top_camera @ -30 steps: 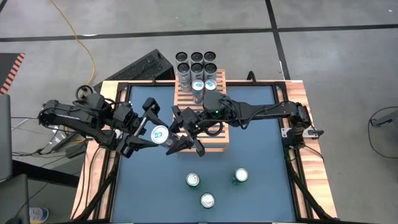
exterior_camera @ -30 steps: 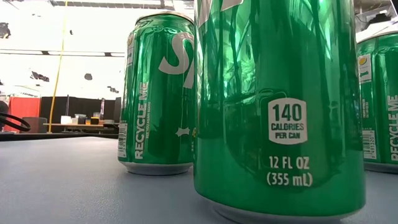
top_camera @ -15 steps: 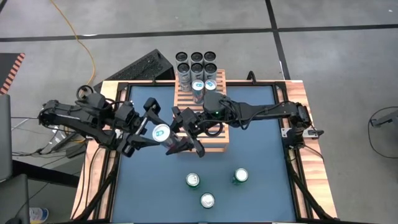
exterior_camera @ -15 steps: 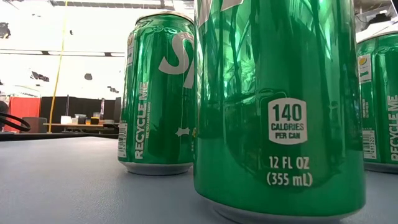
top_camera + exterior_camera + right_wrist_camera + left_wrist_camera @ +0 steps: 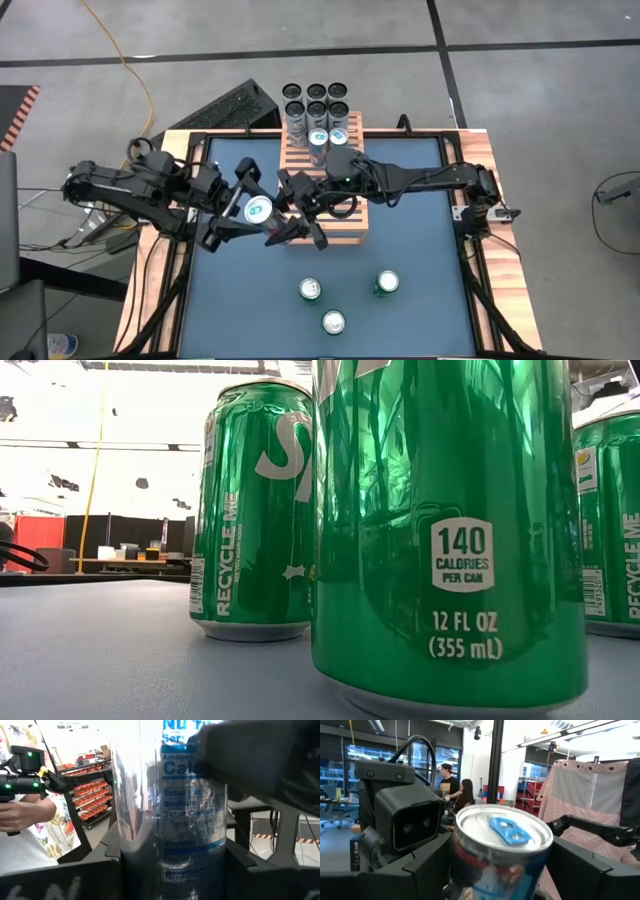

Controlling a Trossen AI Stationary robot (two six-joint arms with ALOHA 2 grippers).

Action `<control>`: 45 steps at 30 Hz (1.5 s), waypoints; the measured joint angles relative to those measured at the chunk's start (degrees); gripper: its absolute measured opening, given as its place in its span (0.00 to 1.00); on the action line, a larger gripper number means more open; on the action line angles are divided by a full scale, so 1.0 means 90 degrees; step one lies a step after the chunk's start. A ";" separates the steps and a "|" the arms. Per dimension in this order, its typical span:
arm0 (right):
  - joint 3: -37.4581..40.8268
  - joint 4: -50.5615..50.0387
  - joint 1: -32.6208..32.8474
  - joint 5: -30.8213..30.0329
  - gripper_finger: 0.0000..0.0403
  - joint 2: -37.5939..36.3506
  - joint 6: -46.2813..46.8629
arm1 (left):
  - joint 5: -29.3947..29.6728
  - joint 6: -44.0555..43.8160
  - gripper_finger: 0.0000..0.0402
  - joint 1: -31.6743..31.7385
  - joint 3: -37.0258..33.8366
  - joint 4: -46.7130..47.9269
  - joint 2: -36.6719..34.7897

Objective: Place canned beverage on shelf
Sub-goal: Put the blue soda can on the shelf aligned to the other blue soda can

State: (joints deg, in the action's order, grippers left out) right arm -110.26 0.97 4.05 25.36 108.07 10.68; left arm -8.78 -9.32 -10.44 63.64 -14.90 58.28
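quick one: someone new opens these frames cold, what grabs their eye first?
Most likely the silver can with the blue tab, caught between the left tool and the right tool, just off the left edge of the shelf. After that, the three green cans on the blue table nearer the front, which fill the low view.
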 joint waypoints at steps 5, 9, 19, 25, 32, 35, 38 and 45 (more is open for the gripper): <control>0.0000 -0.0101 0.0002 0.0000 0.45 0.0000 0.0000 | -0.0038 0.0239 0.72 0.0000 0.0000 0.0003 0.0010; 0.0000 -0.0082 0.0002 0.0000 0.46 0.0000 -0.0002 | 0.0010 0.0243 0.71 0.0000 0.0000 -0.0048 0.0008; 0.0000 -0.0082 0.0002 0.0002 0.56 0.0000 -0.0019 | 0.0029 0.0305 0.57 0.0000 0.0000 -0.0044 0.0008; -0.0003 -0.0159 0.0002 -0.0192 0.59 -0.0010 -0.0015 | 0.0033 0.0287 0.60 0.0000 -0.0007 -0.0007 0.0010; -0.0005 -0.0735 -0.0045 -0.0333 0.66 -0.0012 -0.0020 | 0.0125 0.0314 0.60 0.0018 -0.0009 0.0007 -0.0072; -0.0002 -0.1313 -0.0095 -0.0333 0.68 -0.0117 -0.0049 | 0.0242 0.0392 0.60 0.0068 -0.0008 0.0161 -0.0222; -0.0002 -0.1791 -0.0114 -0.0354 0.68 -0.0276 -0.0168 | 0.0414 0.0403 0.60 0.0123 -0.0008 0.0376 -0.0405; 0.0007 -0.3429 -0.0223 -0.0842 0.69 -0.0864 -0.0186 | 0.1065 0.0744 0.60 0.0231 -0.0007 0.1147 -0.0826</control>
State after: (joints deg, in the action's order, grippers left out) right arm -110.19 -29.89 2.05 17.78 100.29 9.00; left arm 0.81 -2.63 -8.36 63.57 -4.57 50.85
